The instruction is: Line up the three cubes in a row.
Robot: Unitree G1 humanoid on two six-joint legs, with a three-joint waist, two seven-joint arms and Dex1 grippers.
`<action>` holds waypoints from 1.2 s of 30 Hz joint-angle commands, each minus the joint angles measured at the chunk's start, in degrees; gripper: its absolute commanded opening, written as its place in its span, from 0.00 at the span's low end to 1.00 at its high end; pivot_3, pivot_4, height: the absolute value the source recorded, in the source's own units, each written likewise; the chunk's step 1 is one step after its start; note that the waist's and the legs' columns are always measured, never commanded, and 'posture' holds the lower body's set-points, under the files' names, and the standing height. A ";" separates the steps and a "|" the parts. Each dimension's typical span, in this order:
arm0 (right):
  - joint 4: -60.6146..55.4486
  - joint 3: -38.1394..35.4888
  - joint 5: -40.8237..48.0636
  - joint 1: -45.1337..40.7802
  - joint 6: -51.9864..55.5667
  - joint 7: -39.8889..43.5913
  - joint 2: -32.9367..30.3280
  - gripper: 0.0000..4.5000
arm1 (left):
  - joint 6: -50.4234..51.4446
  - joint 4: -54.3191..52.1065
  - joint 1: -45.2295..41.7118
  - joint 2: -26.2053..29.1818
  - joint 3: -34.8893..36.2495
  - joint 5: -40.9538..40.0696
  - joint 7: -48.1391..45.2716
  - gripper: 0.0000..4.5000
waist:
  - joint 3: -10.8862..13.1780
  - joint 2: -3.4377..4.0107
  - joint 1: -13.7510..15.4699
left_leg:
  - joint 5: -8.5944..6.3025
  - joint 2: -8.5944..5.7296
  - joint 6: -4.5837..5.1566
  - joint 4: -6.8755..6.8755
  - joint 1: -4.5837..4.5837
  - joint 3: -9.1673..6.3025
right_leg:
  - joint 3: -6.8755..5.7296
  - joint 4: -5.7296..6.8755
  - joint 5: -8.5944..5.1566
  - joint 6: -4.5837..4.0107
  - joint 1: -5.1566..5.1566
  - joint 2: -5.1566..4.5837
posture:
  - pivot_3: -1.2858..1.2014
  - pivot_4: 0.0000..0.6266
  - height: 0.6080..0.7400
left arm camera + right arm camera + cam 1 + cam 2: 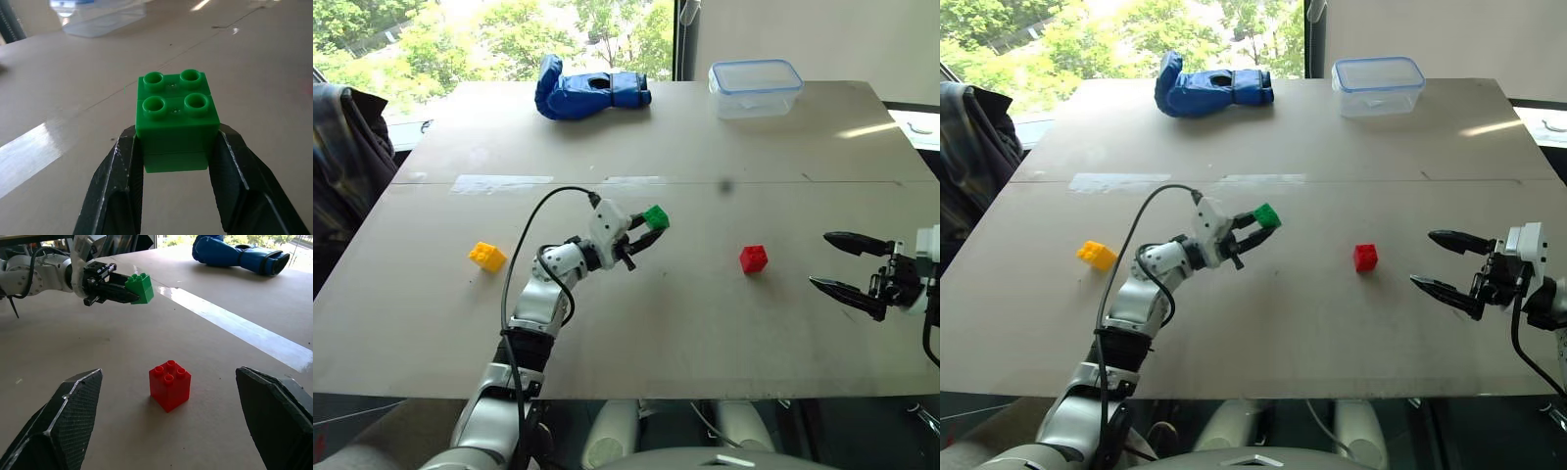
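The left gripper (pixel 646 231) has its fingers closed on the green cube (pixel 656 216), holding it clear above the desk (pixel 705 323), between the yellow cube (pixel 487 257) on the left and the red cube (pixel 753 258) on the right. The right gripper (pixel 847 272) waits near the red cube, fingers spread wide and empty. The hold sits low on the block, so a quick swing or careless release could tip it out of line.

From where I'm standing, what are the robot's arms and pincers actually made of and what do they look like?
The left arm is built of rounded silvery-grey segments with black joints, and a black cable loops above it. The left gripper sits on a white wrist block; its two fingers are black, faceted and tapering. The right gripper has the same pointed black fingers, with a textured surface.
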 commanded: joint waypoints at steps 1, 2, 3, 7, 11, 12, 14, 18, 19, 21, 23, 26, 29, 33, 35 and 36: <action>-1.35 -2.83 0.86 2.26 -1.96 2.02 -0.69 1.00 | -2.22 3.47 -4.13 1.08 -5.09 -0.36 -12.95 0.28 | 0.00 0.00 -0.34 | 0.00 0.01 0.00 0.00 0.01 -0.01 | 0.00 0.01 0.00 0.00 0.00 0.01 | 0.52 0.24 1.00; -2.01 -2.93 0.96 2.95 -1.97 2.04 -0.55 1.00 | -2.72 4.87 -5.30 1.17 -6.37 -0.31 -16.25 0.28 | 0.00 0.00 -0.44 | -0.01 0.01 0.02 0.00 0.00 -0.01 | -0.02 0.01 0.00 0.00 0.00 0.03 | 0.52 0.24 1.00; -2.31 -2.92 0.97 3.30 -2.01 2.07 -0.46 1.00 | -2.98 6.35 -6.44 1.02 -7.26 -0.18 -18.53 0.28 | 0.00 0.00 -0.59 | -0.02 0.01 0.04 0.00 0.02 0.01 | -0.01 0.03 0.00 0.00 0.00 0.03 | 0.52 0.24 1.00; -4.04 -2.27 0.71 5.25 -2.23 2.19 -0.12 1.00 | -3.68 13.22 -11.44 -0.49 -9.73 2.16 -22.13 0.28 | 0.00 -0.01 -1.09 | -0.13 -0.01 0.25 0.08 0.01 -0.01 | -0.01 0.08 0.00 0.01 0.02 0.03 | 0.52 0.24 1.00; -5.59 -2.03 0.69 6.78 -2.24 1.24 0.67 1.00 | -5.97 19.67 -15.75 -3.03 -9.84 3.94 -22.08 0.28 | 0.01 -0.02 -1.23 | -0.14 0.00 0.26 0.13 0.01 -0.02 | 0.01 0.12 0.00 0.02 0.03 0.05 | 0.52 0.24 1.00; -6.00 -2.01 0.80 7.05 -2.16 0.96 0.86 1.00 | -6.63 21.00 -16.55 -3.51 -9.82 4.45 -21.74 0.28 | 0.01 -0.02 -1.20 | -0.14 0.00 0.26 0.15 0.01 -0.03 | 0.00 0.12 0.00 0.02 0.03 0.05 | 0.52 0.24 1.00; -6.36 -2.09 0.94 7.24 -2.03 0.49 1.08 1.00 | -7.39 22.70 -17.40 -4.16 -9.53 4.96 -21.29 0.28 | 0.02 -0.03 -1.23 | -0.14 0.00 0.27 0.19 0.00 -0.05 | -0.01 0.13 0.00 0.02 0.03 0.05 | 0.52 0.24 1.00; -6.26 -2.22 0.94 6.92 -1.95 0.11 1.21 1.00 | -6.93 23.85 -17.62 -4.52 -9.33 5.39 -20.98 0.28 | 0.02 -0.03 -1.25 | -0.14 0.00 0.27 0.20 0.01 -0.04 | 0.01 0.15 -0.01 0.02 0.03 0.05 | 0.52 0.24 1.00; -6.11 -2.22 0.97 6.80 -1.98 0.16 1.15 1.00 | -6.51 23.74 -17.30 -4.65 -9.17 5.15 -21.06 0.28 | 0.02 -0.03 -1.22 | -0.15 0.00 0.27 0.21 0.01 -0.05 | 0.00 0.16 -0.01 0.02 0.03 0.05 | 0.52 0.24 1.00; -5.75 -2.23 0.98 6.52 -2.09 0.25 0.99 1.00 | -4.81 22.63 -16.23 -4.72 -9.10 4.27 -22.04 0.28 | 0.02 -0.03 -1.19 | -0.14 0.00 0.27 0.22 0.00 -0.07 | -0.01 0.17 -0.01 0.02 0.03 0.05 | 0.52 0.24 1.00; -5.46 -2.25 0.94 6.28 -2.17 0.36 0.88 1.00 | -4.63 22.34 -15.57 -4.55 -9.39 4.94 -21.65 0.28 | 0.02 -0.03 -1.22 | -0.15 0.00 0.27 0.23 0.00 -0.06 | 0.00 0.18 -0.01 0.02 0.03 0.05 | 0.52 0.24 1.00; -5.22 -2.35 0.97 6.13 -2.17 0.62 0.74 1.00 | -4.69 22.51 -15.16 -4.67 -9.49 5.48 -21.43 0.28 | 0.02 -0.03 -1.19 | -0.14 0.00 0.27 0.25 0.00 -0.08 | -0.01 0.19 -0.01 0.02 0.03 0.05 | 0.52 0.24 1.00; -5.03 -2.27 0.79 6.06 -2.25 0.86 0.58 1.00 | -5.00 23.29 -15.42 -4.85 -9.83 6.12 -21.30 0.28 | 0.02 -0.03 -1.19 | -0.15 0.00 0.27 0.28 0.01 -0.07 | -0.01 0.22 -0.01 0.02 0.03 0.05 | 0.52 0.24 1.00; -4.81 -2.27 0.74 5.94 -2.43 1.16 0.50 1.00 | -5.56 24.41 -16.11 -5.40 -9.65 6.35 -20.59 0.28 | 0.02 -0.03 -1.17 | -0.15 0.00 0.27 0.32 0.00 -0.07 | -0.01 0.23 -0.01 0.02 0.04 0.05 | 0.52 0.24 1.00; -4.36 -2.36 0.58 5.85 -2.71 1.50 0.39 1.00 | -5.82 24.70 -16.15 -5.63 -9.58 6.81 -19.57 0.28 | 0.02 -0.03 -1.13 | -0.15 -0.01 0.28 0.35 0.00 -0.08 | -0.01 0.23 0.00 0.02 0.06 0.05 | 0.52 0.24 1.00; -4.11 -2.39 0.49 5.82 -2.86 1.69 0.34 1.00 | -5.83 24.67 -16.07 -5.74 -9.56 6.93 -19.26 0.28 | 0.02 -0.03 -1.08 | -0.15 -0.01 0.27 0.37 0.01 -0.08 | -0.02 0.23 0.00 0.03 0.08 0.05 | 0.52 0.24 1.00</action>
